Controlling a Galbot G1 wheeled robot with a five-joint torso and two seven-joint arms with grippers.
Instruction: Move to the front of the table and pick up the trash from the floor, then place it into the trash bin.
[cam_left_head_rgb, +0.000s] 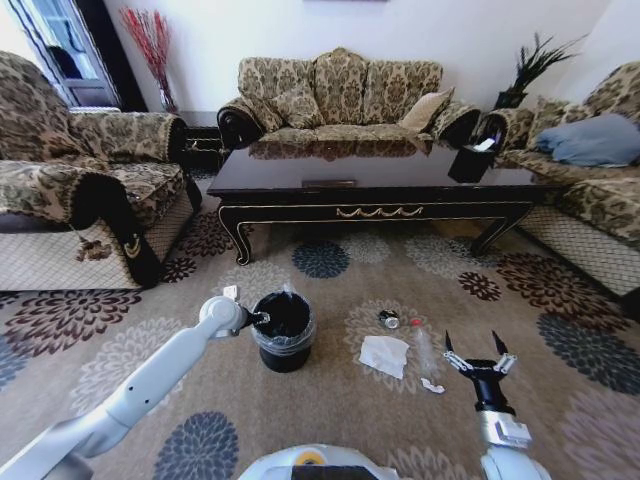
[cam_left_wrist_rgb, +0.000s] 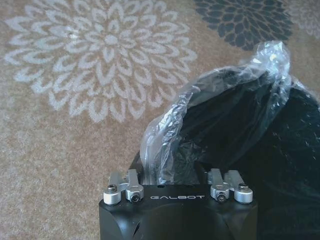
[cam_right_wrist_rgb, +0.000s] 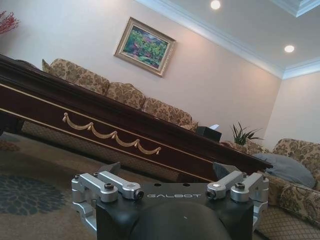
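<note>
The left gripper (cam_left_wrist_rgb: 177, 186) is hovering at the rim of the trash bin (cam_left_wrist_rgb: 280, 165); its plastic liner (cam_left_wrist_rgb: 210, 100) is standing up over the floor (cam_left_wrist_rgb: 60, 150).

Your left arm reaching forward and low, white links extended, left gripper (cam_left_head_rgb: 262, 318) at its tip, your right arm drawn in close to the body, right gripper (cam_left_head_rgb: 477, 352) pointing forward — jaws spread wide apart.
</note>
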